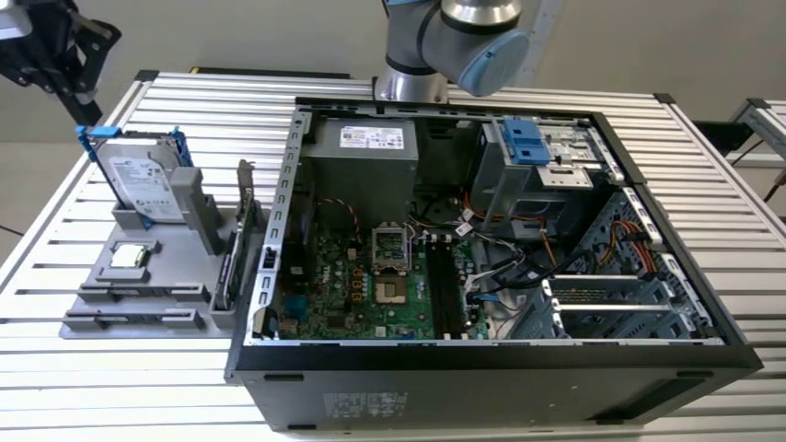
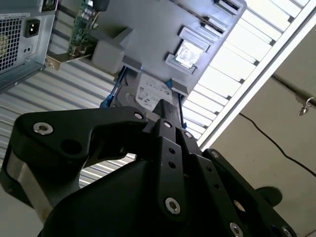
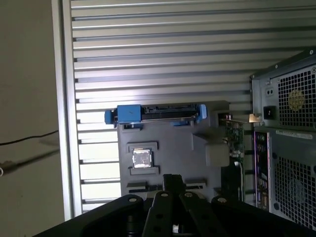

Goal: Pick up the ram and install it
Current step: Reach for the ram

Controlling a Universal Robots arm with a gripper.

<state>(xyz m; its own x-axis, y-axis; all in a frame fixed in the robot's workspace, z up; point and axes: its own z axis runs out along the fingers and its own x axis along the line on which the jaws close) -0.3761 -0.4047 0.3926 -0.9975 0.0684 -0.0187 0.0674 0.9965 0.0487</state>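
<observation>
gripper (image 1: 86, 112): fingers pressed together, empty, just above drive (image 1: 142, 184) | ram (image 1: 138, 292): seemingly edge-up in tray (image 1: 184, 276) front slot, well apart from gripper | risk: descent here clips drive's blue frame; closed fingers would ram the stick instead of straddling it

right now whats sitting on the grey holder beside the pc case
An upright hard drive, a flat chip and a bracketed card. In the first wrist view the hand covers some slots of the holder.
</observation>
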